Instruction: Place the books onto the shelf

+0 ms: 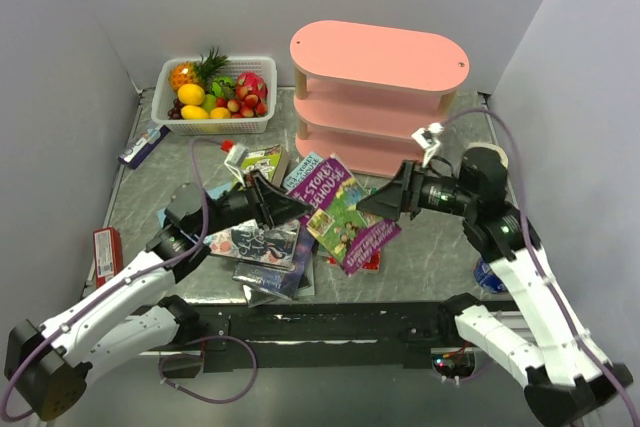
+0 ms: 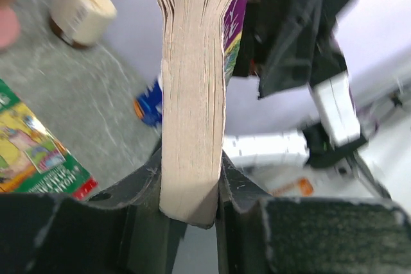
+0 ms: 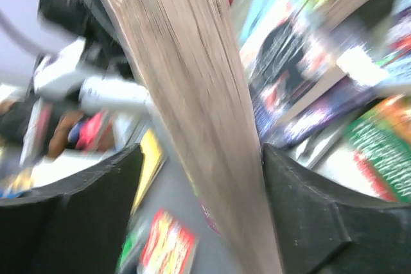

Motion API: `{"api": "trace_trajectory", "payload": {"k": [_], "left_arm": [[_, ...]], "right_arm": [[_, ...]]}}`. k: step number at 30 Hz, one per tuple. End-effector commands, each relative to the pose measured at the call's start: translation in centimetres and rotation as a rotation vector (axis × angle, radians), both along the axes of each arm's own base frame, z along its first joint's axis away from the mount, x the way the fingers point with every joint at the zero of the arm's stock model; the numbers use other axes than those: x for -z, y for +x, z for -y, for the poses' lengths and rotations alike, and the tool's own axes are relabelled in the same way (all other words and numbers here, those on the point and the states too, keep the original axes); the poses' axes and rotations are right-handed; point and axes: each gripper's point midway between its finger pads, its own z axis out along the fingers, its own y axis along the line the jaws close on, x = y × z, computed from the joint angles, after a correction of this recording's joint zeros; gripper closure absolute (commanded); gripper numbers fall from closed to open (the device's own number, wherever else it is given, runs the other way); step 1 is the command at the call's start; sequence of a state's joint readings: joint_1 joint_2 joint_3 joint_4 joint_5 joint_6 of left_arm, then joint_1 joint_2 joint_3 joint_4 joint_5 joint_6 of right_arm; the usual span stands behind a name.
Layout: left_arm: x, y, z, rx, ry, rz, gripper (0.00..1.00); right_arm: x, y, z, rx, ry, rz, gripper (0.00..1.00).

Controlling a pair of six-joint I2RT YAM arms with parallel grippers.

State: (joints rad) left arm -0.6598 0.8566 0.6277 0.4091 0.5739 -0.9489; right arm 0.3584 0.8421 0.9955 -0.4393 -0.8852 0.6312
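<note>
A purple Treehouse book (image 1: 345,212) hangs in the air over the table's middle, between my two grippers. My left gripper (image 1: 290,205) is shut on its left end; in the left wrist view the jaws press both sides of the book's page block (image 2: 192,94). My right gripper (image 1: 375,205) is at the book's right end with its jaws apart. In the right wrist view the book (image 3: 192,94) touches one finger and stands clear of the other. More books (image 1: 265,247) lie piled on the table below. The pink shelf (image 1: 380,57) stands at the back right.
A white fruit basket (image 1: 225,127) sits at the back left. A blue-white carton (image 1: 145,144) and a small red box (image 1: 105,247) lie along the left edge. A small blue object (image 1: 487,275) lies by the right arm.
</note>
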Motion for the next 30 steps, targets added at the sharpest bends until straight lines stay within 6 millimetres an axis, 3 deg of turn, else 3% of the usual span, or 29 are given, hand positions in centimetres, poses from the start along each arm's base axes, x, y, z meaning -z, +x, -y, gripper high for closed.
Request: {"api": "trace_trajectory", "payload": {"k": [1,3,4,6,7,9,15,21,25,27,28,29,30], "left_arm": [[-9.5,3.0,-3.6,-0.298,-0.22,0.103,0.99],[-11.4,3.9,-4.9,-0.387,-0.274,0.112,0.99],[-12.9,3.8,-5.5,-0.412,-0.308,0.132,0.99],[-14.8,4.3,-6.7,-0.48,-0.355,0.155,0.99],[-15.4,4.4,-6.9,-0.492,-0.366,0.165,0.99],[-16.8,4.4,-7.4,-0.512,-0.395,0.19,0.99],[-18.5,4.6,-7.8,-0.532,-0.447,0.208,0.99],[-21.5,3.5,-8.9,-0.542,-0.485,0.276,0.99],[-22.4,3.0,-9.1,-0.528,-0.51,0.293,0.99],[-22.3,2.9,-8.8,-0.509,-0.515,0.297,0.99],[-22.1,2.9,-8.6,-0.502,-0.515,0.294,0.99],[-22.1,2.9,-8.5,-0.496,-0.518,0.294,0.99],[-21.9,2.9,-8.4,-0.491,-0.524,0.293,0.99]], "right_arm": [[-4.9,1.9,2.7,0.298,0.064,0.169,0.08],[-6.4,1.6,3.2,0.345,0.142,0.202,0.01],[-5.7,1.8,3.1,0.351,0.157,0.192,0.01],[-7.0,1.0,3.1,0.343,0.249,0.221,0.01],[-6.2,1.2,2.9,0.338,0.261,0.197,0.01],[-6.7,0.9,2.3,0.292,0.322,0.173,0.01],[-5.6,2.3,1.5,0.29,0.372,0.093,0.01],[-4.7,2.4,4.3,0.472,0.325,0.165,0.01],[-3.1,2.1,3.2,0.403,0.367,0.103,0.01],[-4.2,1.4,2.2,0.314,0.447,0.09,0.01],[-3.1,2.1,1.7,0.301,0.453,0.047,0.01],[-4.9,1.7,1.6,0.262,0.53,0.066,0.01],[-4.6,1.6,1.3,0.235,0.552,0.047,0.01]]}}
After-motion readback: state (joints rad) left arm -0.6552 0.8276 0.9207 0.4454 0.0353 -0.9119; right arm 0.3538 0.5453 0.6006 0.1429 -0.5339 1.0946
